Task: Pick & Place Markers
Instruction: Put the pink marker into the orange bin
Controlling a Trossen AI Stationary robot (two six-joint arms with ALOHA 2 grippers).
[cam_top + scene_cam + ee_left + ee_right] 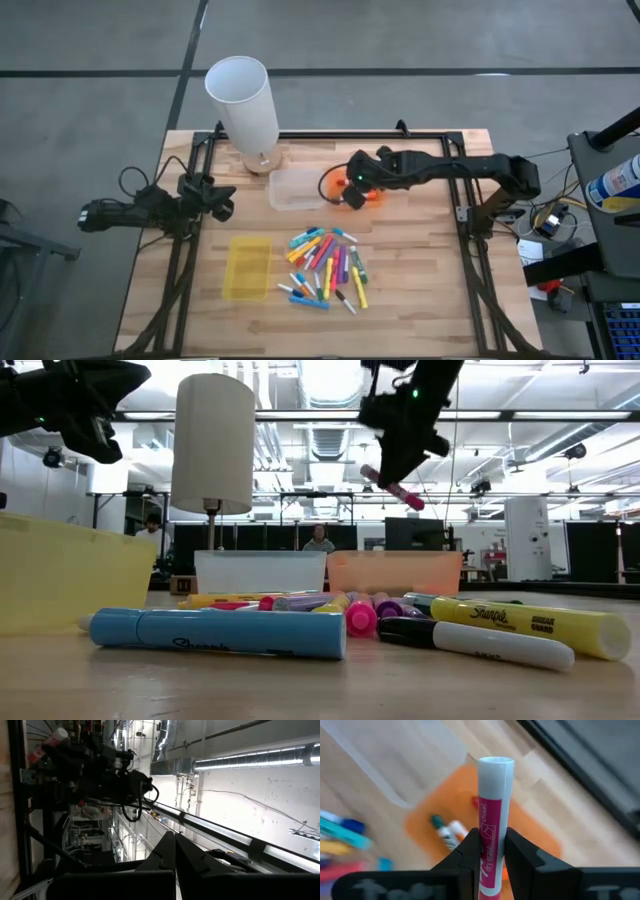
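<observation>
Several markers [325,268] in mixed colours lie in a loose pile on the wooden table's middle, and show up close in the low view [215,633]. My right gripper [354,196] is above the orange tray [376,198], shut on a pink marker [492,810] with a pale end cap. The orange tray [535,837] holds a white and green marker [447,830]. My left gripper [222,206] waits shut and empty at the table's left side, raised off the table. My right gripper pinches the pink marker's barrel [490,851] between its two fingers [470,845]. The marker lies along the fingers, and its pink end sticks out past the fingertips. In the low view the marker [397,491] hangs tilted below the gripper, lifted clear above the orange tray [395,572].
A clear tray [295,190] lies left of the orange one. A yellow tray [247,267] lies at the near left. A tall white cylinder [245,100] on a wooden base stands at the far edge. A black frame [465,210] runs around the table.
</observation>
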